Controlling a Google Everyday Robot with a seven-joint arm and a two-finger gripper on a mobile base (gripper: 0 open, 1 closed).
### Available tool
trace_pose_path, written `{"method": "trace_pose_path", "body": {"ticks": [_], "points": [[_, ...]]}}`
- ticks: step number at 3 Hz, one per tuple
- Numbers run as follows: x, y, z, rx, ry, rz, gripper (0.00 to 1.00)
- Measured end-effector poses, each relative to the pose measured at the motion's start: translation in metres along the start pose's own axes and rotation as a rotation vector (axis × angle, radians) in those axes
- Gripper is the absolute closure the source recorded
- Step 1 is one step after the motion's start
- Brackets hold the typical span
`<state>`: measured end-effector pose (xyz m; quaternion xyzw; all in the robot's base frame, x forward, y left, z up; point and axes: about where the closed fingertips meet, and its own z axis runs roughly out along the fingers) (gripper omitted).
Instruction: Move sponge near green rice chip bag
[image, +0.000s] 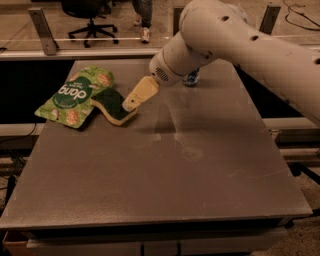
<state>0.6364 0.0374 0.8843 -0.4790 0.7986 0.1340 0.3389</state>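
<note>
Cream hand (132, 101) at dark-green sponge (111, 103); bright green bag (74, 96), white lettering.
</note>
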Motion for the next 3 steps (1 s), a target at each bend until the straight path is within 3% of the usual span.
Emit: {"method": "trace_pose_path", "body": {"ticks": [2, 3], "points": [[0.066, -0.059, -0.086, 0.007, -0.167, 0.081, 0.0], [0.069, -0.063, -0.094, 0.016, -0.179, 0.077, 0.0]]}}
